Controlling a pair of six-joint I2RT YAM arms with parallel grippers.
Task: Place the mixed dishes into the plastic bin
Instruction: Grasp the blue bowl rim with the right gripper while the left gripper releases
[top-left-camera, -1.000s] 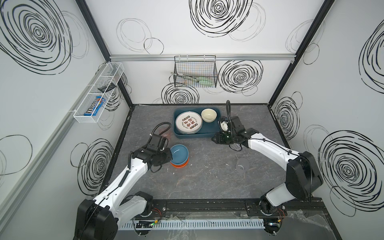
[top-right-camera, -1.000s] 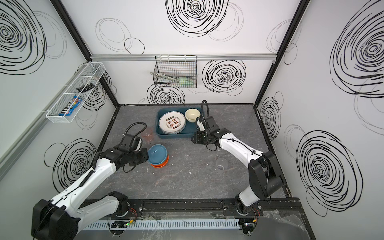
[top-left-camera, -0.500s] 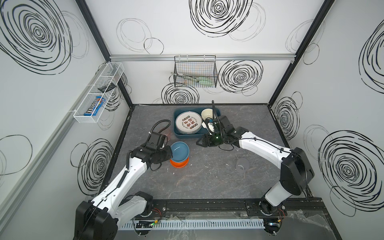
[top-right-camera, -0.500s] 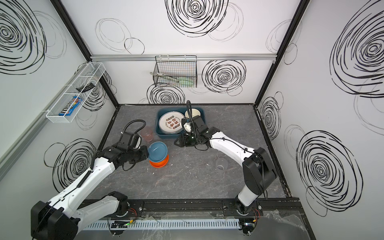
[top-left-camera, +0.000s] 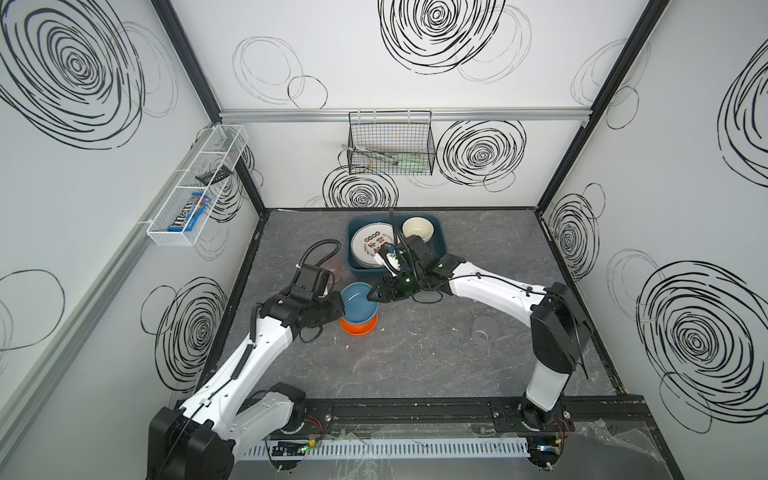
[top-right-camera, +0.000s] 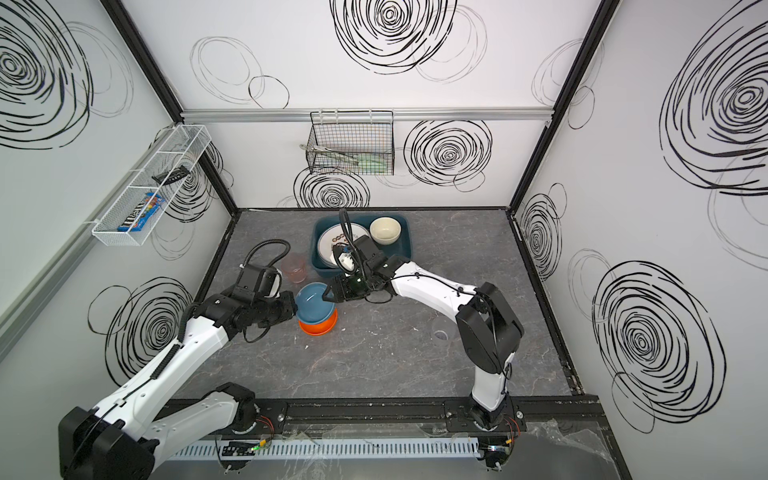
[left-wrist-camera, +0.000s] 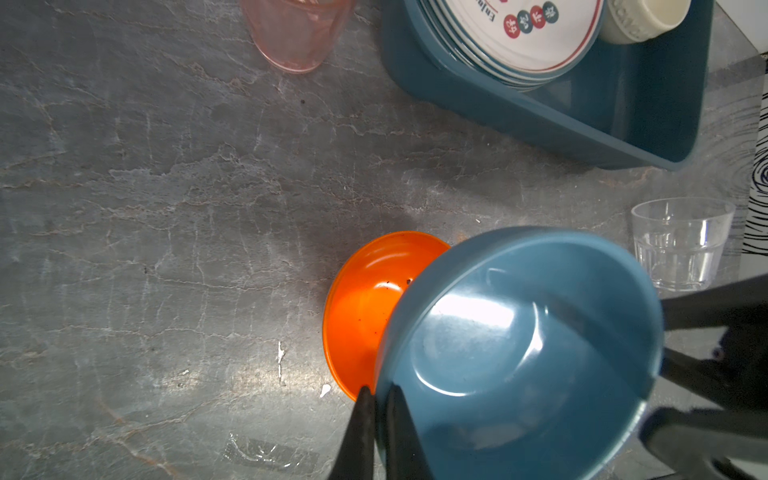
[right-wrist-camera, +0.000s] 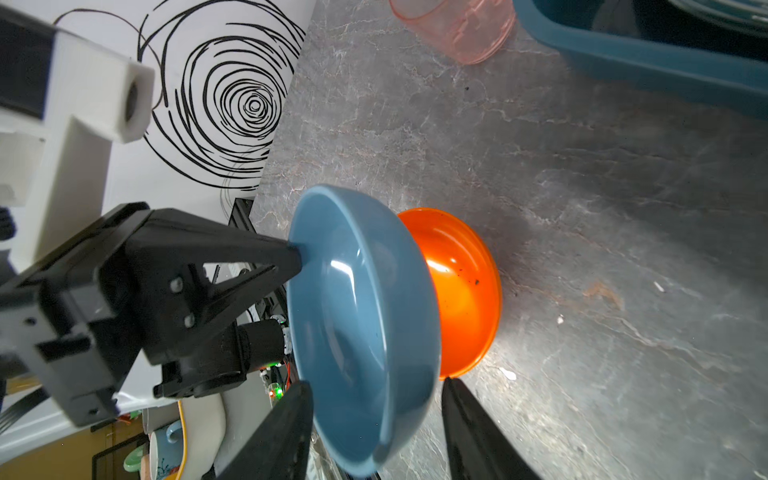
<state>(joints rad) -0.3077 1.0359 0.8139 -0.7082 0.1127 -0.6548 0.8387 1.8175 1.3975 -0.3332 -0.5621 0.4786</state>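
Two bowls at centre: orange bowl (top-left-camera: 358, 329) below, blue bowl (top-left-camera: 360, 300) tilted over it, pinched at nine o'clock by the left gripper (top-left-camera: 341, 306); the right gripper (top-left-camera: 371, 296) stands open astride its three o'clock rim. Plastic bin (top-left-camera: 365, 273) lies at twelve o'clock, just beyond.

Rectangular teal plastic bin (top-right-camera: 402, 248) sat at grey marbled table's (top-left-camera: 415, 365) rear edge: round white printed plates (top-left-camera: 370, 245) left, cream bowl (top-left-camera: 417, 228) right. See-through pink tumbler (top-right-camera: 295, 268) just left; blue bowl (top-left-camera: 359, 301) over orange bowl (top-left-camera: 358, 328) in front; clear tumbler (top-left-camera: 484, 330) toward right edge.
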